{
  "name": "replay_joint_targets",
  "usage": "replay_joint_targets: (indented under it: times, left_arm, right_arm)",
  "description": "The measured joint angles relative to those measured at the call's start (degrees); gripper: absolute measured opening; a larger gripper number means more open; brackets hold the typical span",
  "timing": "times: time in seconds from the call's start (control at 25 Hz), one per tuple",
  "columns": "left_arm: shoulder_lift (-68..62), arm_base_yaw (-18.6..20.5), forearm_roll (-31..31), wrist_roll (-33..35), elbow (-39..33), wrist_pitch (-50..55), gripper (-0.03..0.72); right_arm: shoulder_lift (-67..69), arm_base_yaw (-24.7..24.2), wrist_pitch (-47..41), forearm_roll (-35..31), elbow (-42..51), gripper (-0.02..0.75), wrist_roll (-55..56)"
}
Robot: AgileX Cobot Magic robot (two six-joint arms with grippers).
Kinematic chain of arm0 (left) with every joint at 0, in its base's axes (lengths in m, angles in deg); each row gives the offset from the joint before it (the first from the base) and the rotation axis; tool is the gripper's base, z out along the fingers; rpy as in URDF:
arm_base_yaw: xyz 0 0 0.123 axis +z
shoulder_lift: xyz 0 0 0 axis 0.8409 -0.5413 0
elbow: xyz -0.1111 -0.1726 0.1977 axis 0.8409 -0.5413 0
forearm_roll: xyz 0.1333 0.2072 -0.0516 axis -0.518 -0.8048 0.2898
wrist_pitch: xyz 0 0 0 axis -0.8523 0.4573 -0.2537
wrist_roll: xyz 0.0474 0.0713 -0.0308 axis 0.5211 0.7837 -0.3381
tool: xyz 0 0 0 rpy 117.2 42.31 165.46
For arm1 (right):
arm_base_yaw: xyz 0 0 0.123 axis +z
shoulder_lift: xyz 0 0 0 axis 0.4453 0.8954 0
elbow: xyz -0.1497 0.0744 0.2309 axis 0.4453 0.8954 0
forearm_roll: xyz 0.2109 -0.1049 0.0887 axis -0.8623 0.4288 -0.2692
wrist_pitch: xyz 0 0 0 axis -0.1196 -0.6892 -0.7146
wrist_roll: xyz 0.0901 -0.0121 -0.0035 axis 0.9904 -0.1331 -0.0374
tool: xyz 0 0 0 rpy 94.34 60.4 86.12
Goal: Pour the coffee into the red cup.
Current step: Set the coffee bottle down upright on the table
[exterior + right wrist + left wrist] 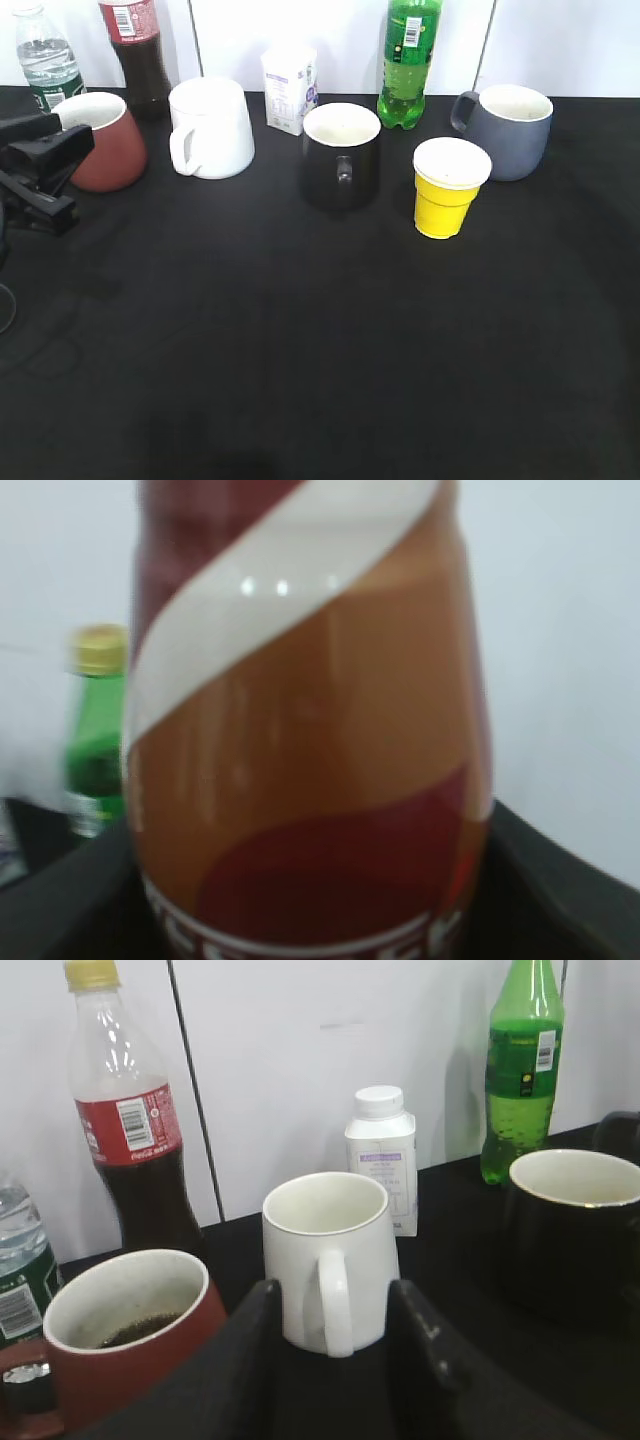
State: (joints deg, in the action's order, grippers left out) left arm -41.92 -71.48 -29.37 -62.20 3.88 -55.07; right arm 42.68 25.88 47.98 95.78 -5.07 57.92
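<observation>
While the right gripper (310,920) stands clamped on the curvy coffee bottle with its red, brown and white swirled label (305,720), that bottle fills the right wrist view and is outside the exterior view. At the far left of the black table (320,350) sits the rounded brick-red mug with a white interior (103,140), dark liquid in its bottom, beside a white mug (210,128). Near it, the left gripper (330,1360) holds nothing, its 2 fingers (240,1360) apart.
</observation>
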Motion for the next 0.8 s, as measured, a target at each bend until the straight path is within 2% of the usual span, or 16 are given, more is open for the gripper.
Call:
replay_joint_targets:
  times: [0.16, 0.32, 0.44, 0.64, 0.8]
  left_arm:
    - [0.0, 0.0, -0.1, 0.0, 0.0, 0.2, 0.272]
    - [0.0, 0.0, -0.2, 0.0, 0.0, 0.2, 0.272]
    - [0.0, 0.0, -0.2, 0.0, 0.0, 0.2, 0.272]
    - [0.0, 0.0, -0.2, 0.0, 0.0, 0.2, 0.272]
    - [0.0, 0.0, -0.2, 0.0, 0.0, 0.6, 0.272]
  right_arm:
    - [7.9, -4.9, 2.4, -6.0, 0.0, 0.535, -4.9]
    - [18.7, -5.4, 12.5, -22.0, 0.0, 0.535, -19.7]
    - [25.7, -5.4, 18.3, -29.3, 0.0, 0.535, -24.8]
    - [33.2, -5.9, 24.5, -35.7, 0.0, 0.535, -32.8]
    - [38.5, -5.9, 30.9, -36.2, -0.7, 0.535, -37.0]
